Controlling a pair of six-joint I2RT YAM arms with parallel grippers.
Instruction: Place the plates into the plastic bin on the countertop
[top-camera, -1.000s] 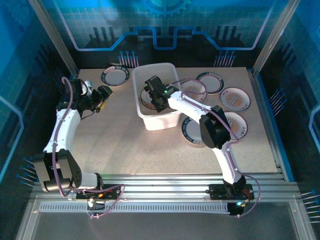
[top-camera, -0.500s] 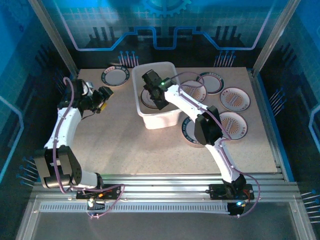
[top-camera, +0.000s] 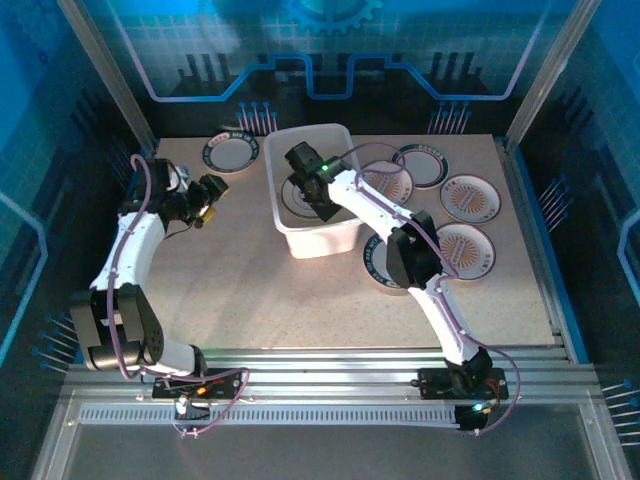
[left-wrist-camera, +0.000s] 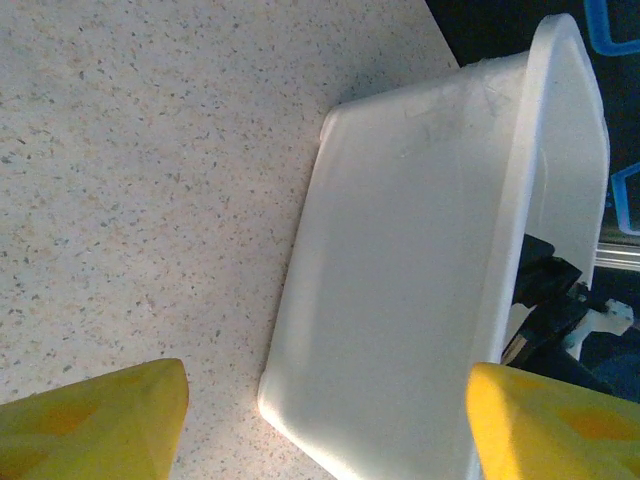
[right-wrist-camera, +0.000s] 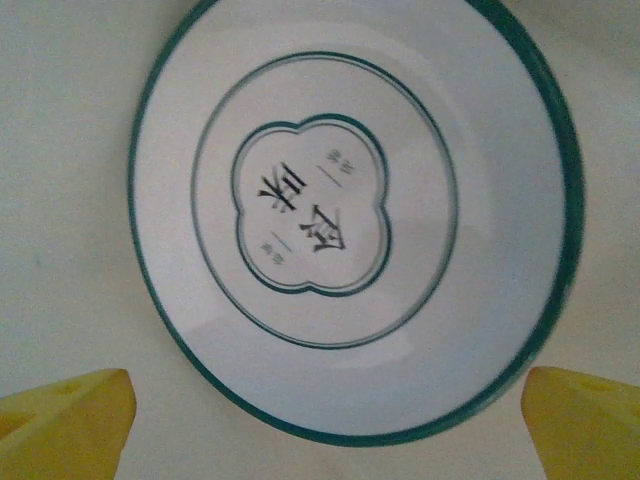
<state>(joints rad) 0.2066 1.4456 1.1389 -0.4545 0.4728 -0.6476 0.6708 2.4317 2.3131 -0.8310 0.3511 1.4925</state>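
The plastic bin (top-camera: 312, 235) stands mid-countertop. My right gripper (top-camera: 308, 190) reaches down into it, jaws wide open. Straight below, a green-rimmed white plate (right-wrist-camera: 350, 215) lies flat on the bin floor, between the yellow fingertips (right-wrist-camera: 70, 420) and apart from them. My left gripper (top-camera: 206, 196) hovers left of the bin, open and empty, facing the bin's outer wall (left-wrist-camera: 400, 260). Another green-rimmed plate (top-camera: 230, 153) sits at the far left. Several more plates lie right of the bin, among them an orange-centred one (top-camera: 470, 197) and a green-rimmed one (top-camera: 421, 165).
The beige speckled countertop (top-camera: 230, 270) has open room in front of the bin and on the left. A plate (top-camera: 376, 265) lies partly under the right arm's elbow (top-camera: 408, 255). Metal rails run along the near edge (top-camera: 330, 360).
The right gripper has barely moved inside the bin, its elbow shifting a little left. The left gripper has barely moved.
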